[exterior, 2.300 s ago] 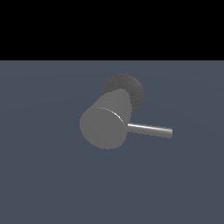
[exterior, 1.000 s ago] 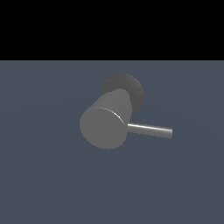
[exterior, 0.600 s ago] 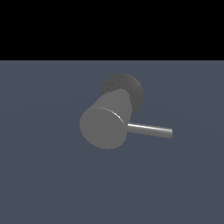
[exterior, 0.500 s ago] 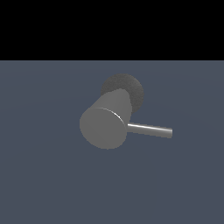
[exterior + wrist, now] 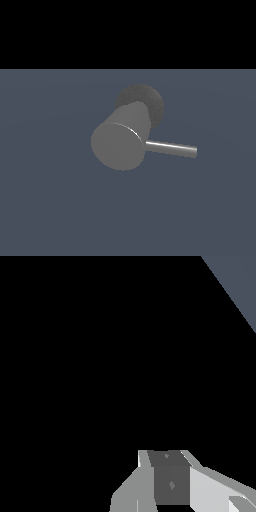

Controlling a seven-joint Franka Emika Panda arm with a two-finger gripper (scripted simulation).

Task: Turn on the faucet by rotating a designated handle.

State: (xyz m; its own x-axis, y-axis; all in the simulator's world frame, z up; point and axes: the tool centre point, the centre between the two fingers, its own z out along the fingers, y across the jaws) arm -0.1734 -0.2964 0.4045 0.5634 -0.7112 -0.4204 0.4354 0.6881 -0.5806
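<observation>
Faucet (image 5: 120, 142) sits mid-floor in the exterior view, its handle (image 5: 171, 148) jutting toward that view's right, untouched. It looks rigid, smooth and probably slippery; I'd push near its free tip for leverage. Wrist view: my gripper (image 5: 170, 486) faces blackness, faucet unseen; whether it's wide or narrow, I cannot tell.

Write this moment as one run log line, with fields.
faucet: alone in exterior view | handle: untouched, points to exterior view's right | gripper: wrist view only, state unclear
</observation>
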